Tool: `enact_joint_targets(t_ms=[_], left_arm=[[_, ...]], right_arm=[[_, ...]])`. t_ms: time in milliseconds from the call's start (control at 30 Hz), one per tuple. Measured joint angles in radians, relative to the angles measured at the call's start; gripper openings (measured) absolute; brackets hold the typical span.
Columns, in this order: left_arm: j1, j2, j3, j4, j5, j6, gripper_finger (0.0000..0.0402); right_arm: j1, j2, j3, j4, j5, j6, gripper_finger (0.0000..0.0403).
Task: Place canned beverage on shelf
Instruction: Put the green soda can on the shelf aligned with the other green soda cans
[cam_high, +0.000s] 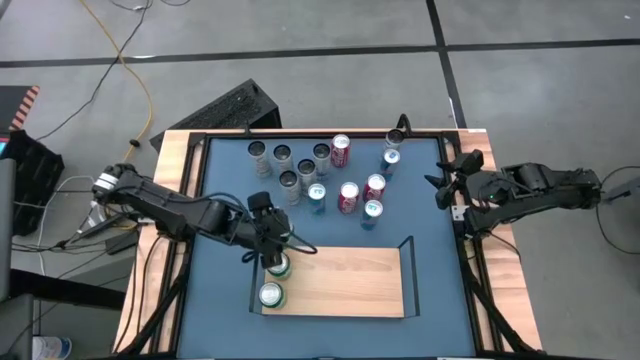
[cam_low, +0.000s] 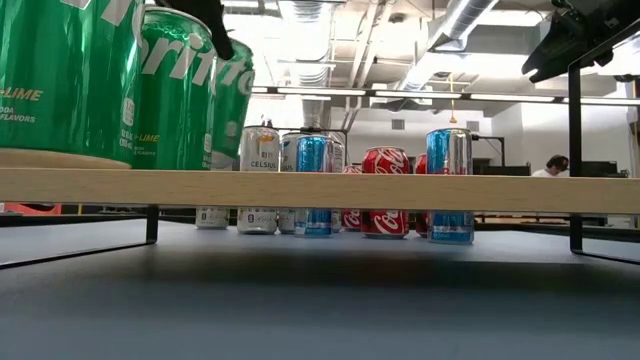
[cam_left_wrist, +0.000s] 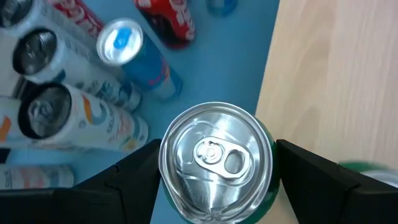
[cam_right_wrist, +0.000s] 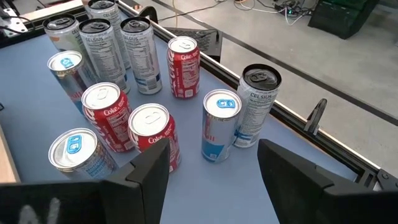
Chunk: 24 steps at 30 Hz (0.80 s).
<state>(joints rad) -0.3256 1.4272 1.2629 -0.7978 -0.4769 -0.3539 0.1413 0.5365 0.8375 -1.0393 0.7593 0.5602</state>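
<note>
Left arm: reached in from the desk's (cam_high: 200, 300) left side. My left gripper (cam_high: 272, 252) stood over the left end of the shelf (cam_high: 345, 282), its fingers (cam_left_wrist: 121, 186) pinching a green Sprite can (cam_high: 278, 265) from either side of the rim. In the left wrist view that can (cam_left_wrist: 214, 165) showed its silver lid and pull tab, and sat at the board's edge, partly over wood and partly over blue desk; I could not tell whether its base rested on the board.

Shelf: a light-wood board with thin black rails at its short ends, raised on thin black legs above the near half of the blue desk. A second green Sprite can (cam_high: 270, 295) stood upright on its left end, just nearer the desk's front than the held one. In the low view green Sprite cans (cam_low: 175, 90) loomed at the board's left end.

Behind the shelf, standing upright on the desk: a cluster of white Celsius cans (cam_high: 282, 155) on the left; blue Red Bull cans (cam_high: 317, 195) in the middle and right; red Coca-Cola cans (cam_high: 348, 197) among them; one more Celsius can (cam_right_wrist: 256, 106) at the far right corner.

Right arm: waited at the desk's right edge. My right gripper (cam_high: 440, 180) hovered there with its fingers spread apart, holding nothing, facing the can cluster.
</note>
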Motion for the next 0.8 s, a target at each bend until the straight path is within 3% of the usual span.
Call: enact_joint_targets(t_ms=[300, 800], left_arm=[[-0.004, 0.000, -0.074, 0.048, 0.028, -0.051, 0.0269], [-0.008, -0.003, -0.074, 0.044, 0.077, -0.052, 0.0269]], right_arm=[[0.000, 0.000, 0.000, -0.001, 0.000, -0.010, 0.0246], [0.000, 0.000, 0.000, -0.001, 0.000, -0.010, 0.0246]])
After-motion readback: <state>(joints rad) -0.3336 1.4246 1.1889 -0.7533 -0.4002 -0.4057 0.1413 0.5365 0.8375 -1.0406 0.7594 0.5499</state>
